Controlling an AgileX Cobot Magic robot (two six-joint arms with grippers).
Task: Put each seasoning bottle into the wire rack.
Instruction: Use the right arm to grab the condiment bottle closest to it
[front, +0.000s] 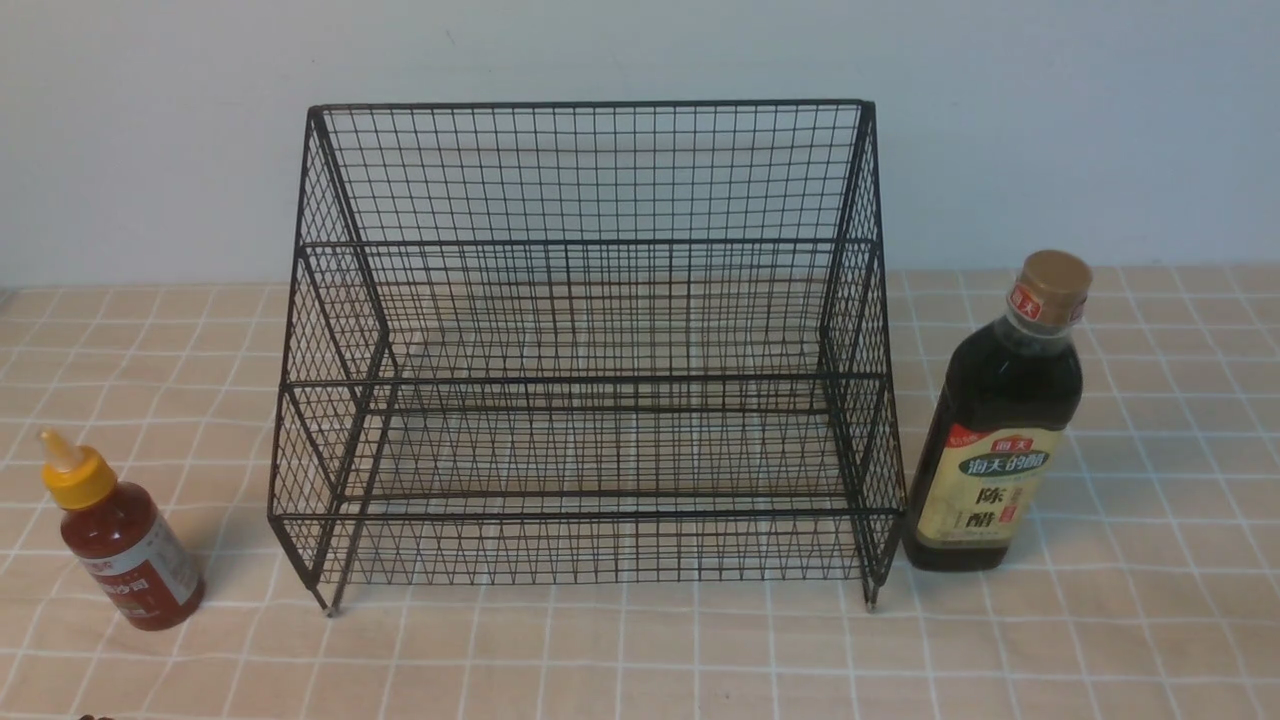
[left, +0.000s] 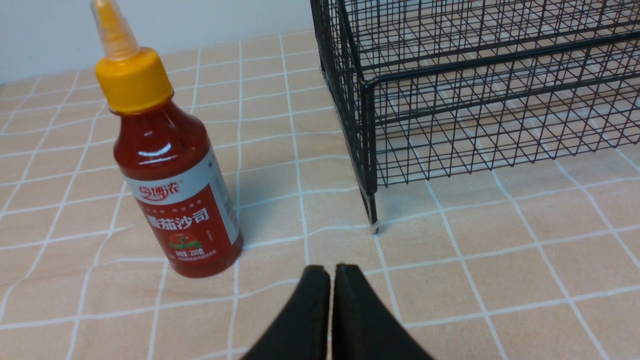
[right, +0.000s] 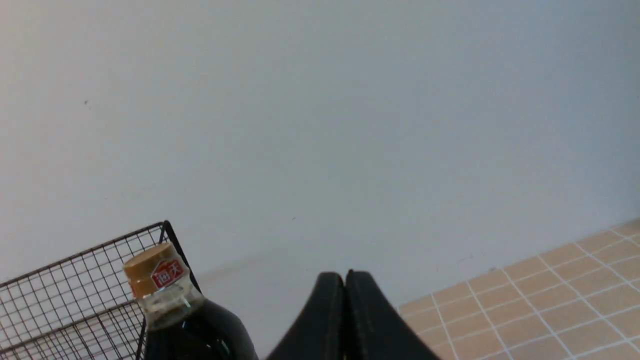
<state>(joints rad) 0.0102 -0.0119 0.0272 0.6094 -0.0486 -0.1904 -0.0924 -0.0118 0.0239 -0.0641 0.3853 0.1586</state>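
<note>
The black wire rack (front: 590, 350) stands empty in the middle of the table. The small red sauce bottle (front: 125, 540) with a yellow nozzle cap stands to its left, tilted in the front view. The tall dark vinegar bottle (front: 1000, 420) with a gold cap stands upright against the rack's right side. Neither gripper shows in the front view. My left gripper (left: 331, 270) is shut and empty, just short of the sauce bottle (left: 170, 165) and the rack's front corner (left: 370, 150). My right gripper (right: 345, 276) is shut and empty, raised beside the vinegar bottle's cap (right: 150, 270).
A peach tablecloth (front: 640, 650) with a white grid covers the table. A pale wall (front: 640, 60) rises right behind the rack. The rack's corner foot (left: 374, 227) rests on the cloth near my left gripper.
</note>
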